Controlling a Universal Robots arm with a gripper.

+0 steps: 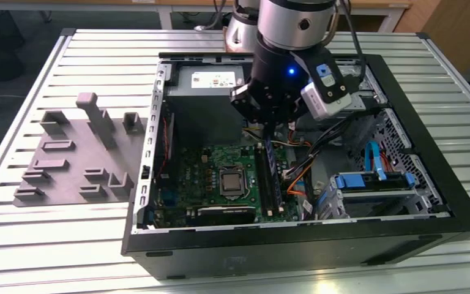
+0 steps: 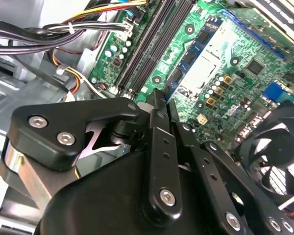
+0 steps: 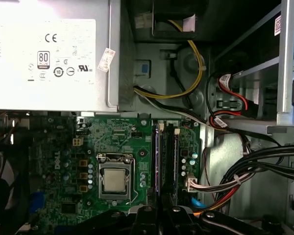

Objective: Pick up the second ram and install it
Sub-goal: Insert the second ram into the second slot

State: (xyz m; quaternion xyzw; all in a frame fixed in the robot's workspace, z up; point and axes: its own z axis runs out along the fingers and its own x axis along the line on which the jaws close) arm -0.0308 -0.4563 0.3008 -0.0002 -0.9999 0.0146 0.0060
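Slatted table (image 1: 71, 55); gripper (image 1: 266, 130) above motherboard (image 1: 218, 177).

A robotics lab: slatted aluminium workbench (image 1: 96, 55), open computer case (image 1: 431, 184), grey holder tray (image 1: 63, 165).

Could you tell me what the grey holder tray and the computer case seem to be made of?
The grey holder tray looks like matte moulded or printed plastic: uniform dull grey, blocky raised slots, no shine. The computer case looks like sheet metal, painted black outside; inside, bare silvery panels with punched holes suggest steel.
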